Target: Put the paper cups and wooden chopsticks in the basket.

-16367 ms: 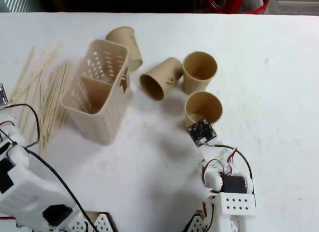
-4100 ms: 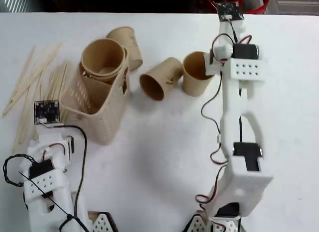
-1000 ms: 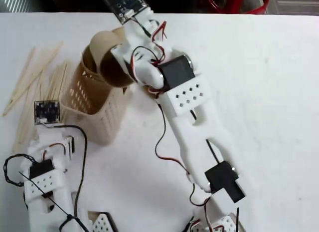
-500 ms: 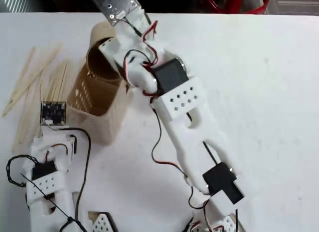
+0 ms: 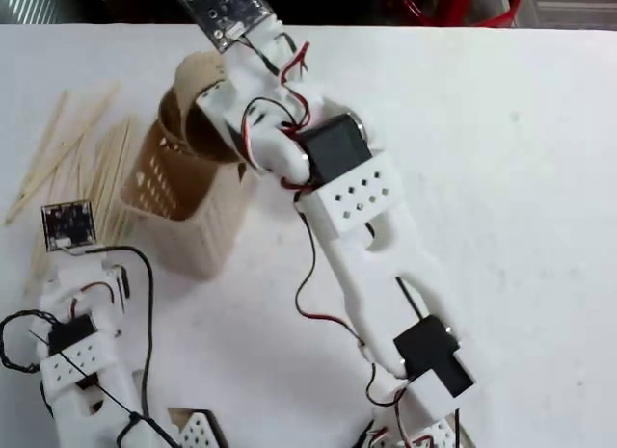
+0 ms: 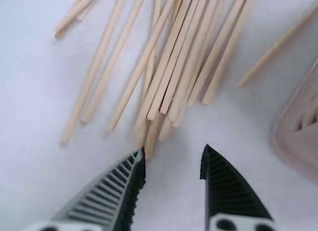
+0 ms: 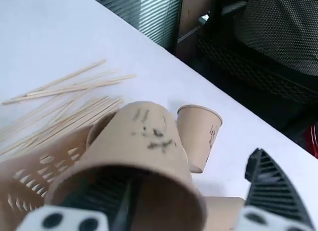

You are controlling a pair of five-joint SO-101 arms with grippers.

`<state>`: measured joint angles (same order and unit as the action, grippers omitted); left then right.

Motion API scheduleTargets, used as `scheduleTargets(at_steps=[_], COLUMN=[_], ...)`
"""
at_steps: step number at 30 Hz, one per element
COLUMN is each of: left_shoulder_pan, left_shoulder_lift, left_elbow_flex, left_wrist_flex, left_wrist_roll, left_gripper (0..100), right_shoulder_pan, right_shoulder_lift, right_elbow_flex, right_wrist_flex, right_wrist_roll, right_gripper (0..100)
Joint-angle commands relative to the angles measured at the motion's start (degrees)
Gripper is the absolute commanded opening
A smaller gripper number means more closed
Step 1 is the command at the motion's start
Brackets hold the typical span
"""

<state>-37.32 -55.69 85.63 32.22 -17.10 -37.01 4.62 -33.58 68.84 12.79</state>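
Note:
A brown paper cup (image 7: pixel 144 156) tilts over the beige basket (image 7: pixel 30 191). My right gripper (image 7: pixel 194 191) is open around the cup's rim, one finger inside the cup and the other finger (image 7: pixel 271 186) apart from its wall. From above, that cup (image 5: pixel 193 92) sits at the top of the basket (image 5: pixel 188 226) under the right arm. Wooden chopsticks (image 6: pixel 174 82) lie fanned on the table just ahead of my left gripper (image 6: pixel 171 164), which is open and holds nothing. The same chopsticks (image 5: pixel 82 159) lie left of the basket.
Another paper cup (image 7: pixel 198 134) lies on the table beyond the basket, and part of a third cup (image 7: pixel 223 211) shows beside it. A basket corner (image 6: pixel 298 136) is close to the left gripper. The right arm (image 5: pixel 357 217) crosses the middle of the table.
The left arm has shifted left, over the near ends of the chopsticks. The right arm has barely moved, and the cup now leans more over the basket.

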Motion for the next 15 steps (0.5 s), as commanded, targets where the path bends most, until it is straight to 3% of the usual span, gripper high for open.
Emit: scheduleTargets(at_steps=[1, 15], left_shoulder_pan=[-0.48, -0.4], left_shoulder_lift=[-0.66, -0.66], left_elbow_flex=[-3.69, -3.6], left_wrist_flex=[-0.18, -0.26], left_wrist_roll=[0.79, 0.79], left_gripper=[19, 19], right_shoulder_pan=[0.04, 0.57], right_shoulder_lift=[-2.95, -8.75], right_elbow_flex=[-2.64, -2.64], right_wrist_flex=[1.54, 5.49], right_wrist_roll=[0.53, 0.62], right_gripper=[30.1, 30.2])
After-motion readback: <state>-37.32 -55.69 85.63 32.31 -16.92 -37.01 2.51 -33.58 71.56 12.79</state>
